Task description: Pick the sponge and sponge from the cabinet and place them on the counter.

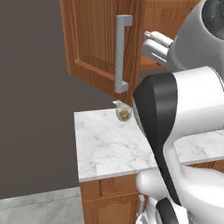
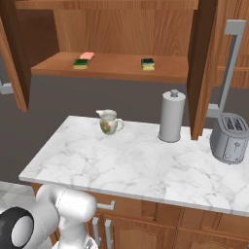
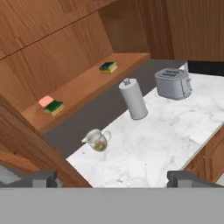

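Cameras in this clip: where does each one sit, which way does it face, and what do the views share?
Left base view: behind the arm's left, facing the counter corner and cabinet door; white arm fills the right.
Right base view: behind its right, facing the open cabinet shelf with two sponges; arm base at lower left.
Hand view: high, looking down along the open gripper at counter, toaster, paper towel roll.
Shared: the floral jug.

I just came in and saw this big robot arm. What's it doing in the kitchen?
It's about to fetch two sponges. One sponge lies beside a pink block on the open cabinet's shelf, the other sponge further right. The tool is open and holds nothing. On the counter stand a floral jug, a paper towel roll and a toaster.
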Robot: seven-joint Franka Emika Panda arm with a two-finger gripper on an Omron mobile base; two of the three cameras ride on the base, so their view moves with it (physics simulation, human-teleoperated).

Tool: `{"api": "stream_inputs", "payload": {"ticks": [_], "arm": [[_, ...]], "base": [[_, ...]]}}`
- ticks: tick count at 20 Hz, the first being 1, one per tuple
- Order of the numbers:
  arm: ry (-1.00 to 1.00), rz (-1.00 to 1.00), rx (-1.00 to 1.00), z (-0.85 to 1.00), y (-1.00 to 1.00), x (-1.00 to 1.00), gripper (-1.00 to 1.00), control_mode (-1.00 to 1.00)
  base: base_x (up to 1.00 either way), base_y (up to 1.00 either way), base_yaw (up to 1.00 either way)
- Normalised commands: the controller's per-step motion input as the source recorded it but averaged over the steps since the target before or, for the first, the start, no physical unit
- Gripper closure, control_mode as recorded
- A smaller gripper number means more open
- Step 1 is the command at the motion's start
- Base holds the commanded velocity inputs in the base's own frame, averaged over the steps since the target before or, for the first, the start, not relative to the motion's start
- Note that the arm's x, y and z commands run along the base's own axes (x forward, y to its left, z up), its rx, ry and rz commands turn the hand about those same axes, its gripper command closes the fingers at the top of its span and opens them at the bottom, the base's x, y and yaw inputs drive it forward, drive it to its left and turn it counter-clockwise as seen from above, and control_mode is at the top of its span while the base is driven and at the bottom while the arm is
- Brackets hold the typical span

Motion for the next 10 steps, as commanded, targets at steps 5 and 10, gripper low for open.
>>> {"api": "stream_inputs", "payload": {"ticks": [5, 10], "arm": [[-0.03, 0.04, 0.28, 0.0, -0.6, -0.12, -1.0, -1.0], [-0.03, 0.05, 0.3, 0.0, -0.58, -0.05, -1.0, -1.0]], "base": [[0.0, 0.0, 0.0], [0.0, 0.0, 0.0]]}}
